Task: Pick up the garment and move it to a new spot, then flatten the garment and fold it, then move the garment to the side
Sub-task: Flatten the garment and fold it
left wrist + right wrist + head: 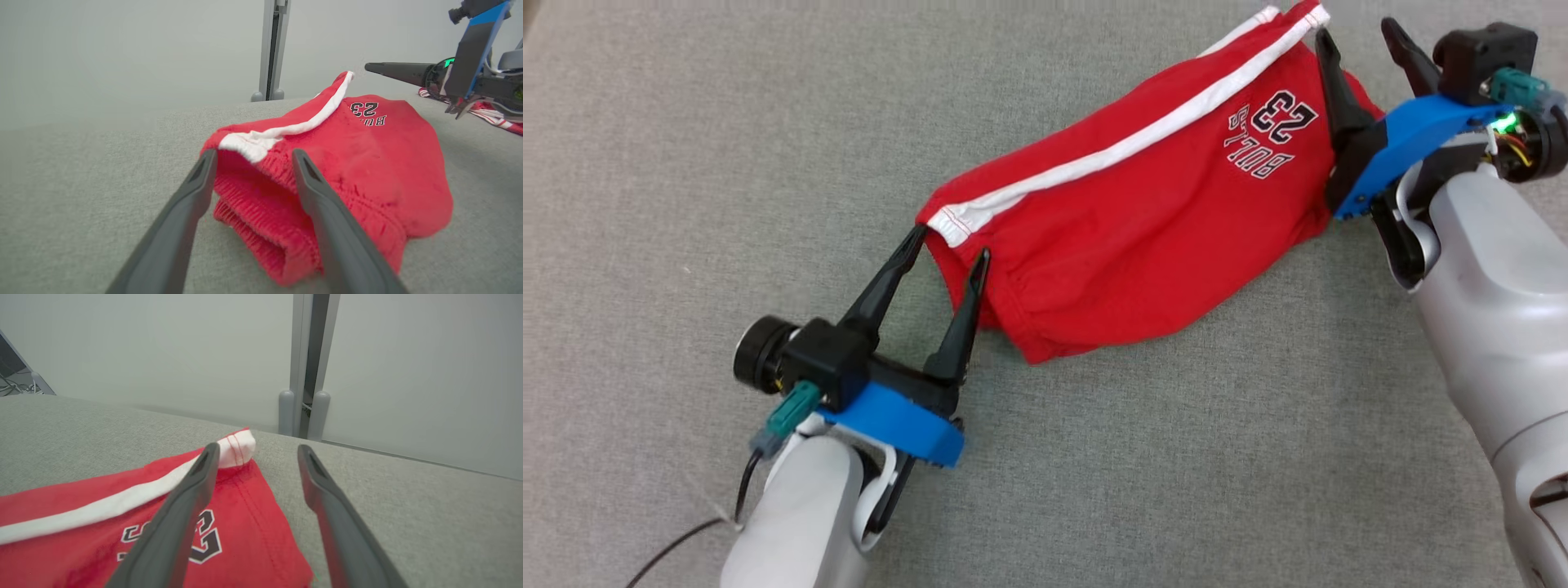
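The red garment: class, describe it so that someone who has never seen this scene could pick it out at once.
Start from the grey fabric surface in the head view. Between the left gripper and the right gripper lies the red garment. A white stripe and the print BULLS 23 set it apart.
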### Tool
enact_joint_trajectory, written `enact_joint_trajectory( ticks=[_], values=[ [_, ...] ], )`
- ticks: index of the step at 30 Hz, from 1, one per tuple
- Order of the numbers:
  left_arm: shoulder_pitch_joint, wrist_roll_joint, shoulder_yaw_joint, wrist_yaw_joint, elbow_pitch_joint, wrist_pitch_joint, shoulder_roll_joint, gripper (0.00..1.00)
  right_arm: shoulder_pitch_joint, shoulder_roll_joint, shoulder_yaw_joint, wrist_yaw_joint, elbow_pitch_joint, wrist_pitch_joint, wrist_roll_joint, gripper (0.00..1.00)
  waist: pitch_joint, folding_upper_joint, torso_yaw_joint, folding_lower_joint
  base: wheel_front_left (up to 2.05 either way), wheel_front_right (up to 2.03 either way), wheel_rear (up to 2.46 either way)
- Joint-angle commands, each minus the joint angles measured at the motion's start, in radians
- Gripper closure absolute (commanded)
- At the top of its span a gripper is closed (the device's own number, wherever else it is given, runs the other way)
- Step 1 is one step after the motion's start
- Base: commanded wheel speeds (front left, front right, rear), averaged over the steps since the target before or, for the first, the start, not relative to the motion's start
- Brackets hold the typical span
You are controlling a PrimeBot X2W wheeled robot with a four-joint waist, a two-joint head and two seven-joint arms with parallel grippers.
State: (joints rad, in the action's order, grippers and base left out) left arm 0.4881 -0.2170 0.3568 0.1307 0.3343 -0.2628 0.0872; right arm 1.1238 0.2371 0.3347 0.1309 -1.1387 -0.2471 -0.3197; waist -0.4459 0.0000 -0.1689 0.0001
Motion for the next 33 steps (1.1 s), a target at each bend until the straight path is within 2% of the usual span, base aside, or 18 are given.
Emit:
enact_joint_trajectory(
  ticks=[1, 7, 16, 21, 26, 27, 29, 33],
  values=[
    [-0.018, 0.007, -0.009, -0.001, -0.007, -0.002, 0.0, 0.0, -0.018, 0.008, 0.006, 0.0, -0.003, -0.009, -0.003, 0.0, 0.009, 0.0, -0.003, -0.0001, 0.0, 0.0, 0.0],
    [-0.114, 0.046, -0.089, -0.003, -0.07, -0.002, 0.003, 0.0, -0.067, 0.053, 0.046, 0.0, -0.016, -0.014, -0.021, 0.0, 0.048, 0.0, -0.025, -0.0001, 0.0, 0.0, 0.0],
    [-0.19, 0.099, -0.267, -0.042, -0.206, -0.002, -0.007, 0.0, -0.117, 0.089, 0.092, 0.0, -0.072, 0.018, -0.055, 0.0, 0.067, 0.0, -0.05, -0.0001, 0.0, 0.0, 0.0],
    [-0.21, 0.115, -0.31, -0.048, -0.247, -0.002, -0.021, 0.0, -0.127, 0.097, 0.101, 0.0, -0.094, 0.055, -0.089, 0.0, 0.061, 0.0, -0.059, -0.0001, 0.0, 0.0, 0.0],
    [-0.217, 0.122, -0.313, -0.043, -0.253, -0.002, -0.03, 0.0, -0.144, 0.099, 0.115, 0.0, -0.109, 0.091, -0.113, 0.0, 0.057, 0.0, -0.068, -0.0001, 0.0, 0.0, 0.0],
    [-0.218, 0.122, -0.312, -0.043, -0.252, -0.002, -0.031, 0.0, -0.149, 0.095, 0.117, 0.0, -0.111, 0.101, -0.121, 0.42, 0.057, 0.0, -0.069, -0.0001, 0.0, 0.0, 0.0],
    [-0.22, 0.123, -0.313, -0.044, -0.25, -0.002, -0.033, 0.0, -0.159, 0.083, 0.123, 0.0, -0.11, 0.119, -0.139, 1.0, 0.06, 0.0, -0.07, -0.0001, 0.0, 0.0, 0.0],
    [-0.226, 0.12, -0.318, -0.046, -0.242, -0.002, -0.035, 0.0, -0.168, 0.08, 0.128, -0.001, -0.093, 0.109, -0.174, 1.0, 0.076, 0.0, -0.061, -0.0001, 0.0, 0.0, 0.0]
  ],
)
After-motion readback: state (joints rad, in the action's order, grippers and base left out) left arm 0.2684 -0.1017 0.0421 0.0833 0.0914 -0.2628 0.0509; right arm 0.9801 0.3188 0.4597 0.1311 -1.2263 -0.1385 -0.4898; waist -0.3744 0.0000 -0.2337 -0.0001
